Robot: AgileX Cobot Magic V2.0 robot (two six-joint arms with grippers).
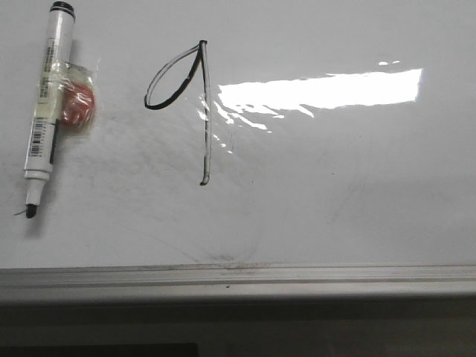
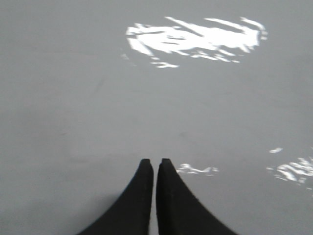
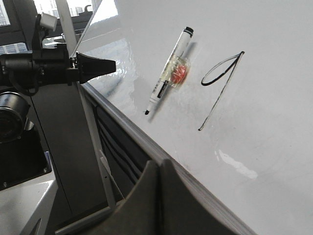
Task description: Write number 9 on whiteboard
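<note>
The number 9 (image 1: 206, 134) is drawn in thin black line on the whiteboard (image 1: 335, 186), a slanted loop joined to a long straight stem. It also shows in the right wrist view (image 3: 221, 91). A black-tipped marker (image 1: 46, 97) lies uncapped on the board left of the 9, with a red lump in clear plastic (image 1: 76, 104) stuck to it. No gripper shows in the front view. My left gripper (image 2: 155, 164) is shut and empty above bare board (image 2: 98, 98). My right gripper (image 3: 159, 164) is shut and empty, off the board by its front rail (image 3: 146, 142).
A grey metal rail (image 1: 297, 277) runs along the board's near edge, with dark space below it. A bright glare patch (image 1: 320, 91) lies right of the 9. In the right wrist view the left arm (image 3: 49, 66) reaches in at the board's left end beside a metal stand leg (image 3: 93, 132).
</note>
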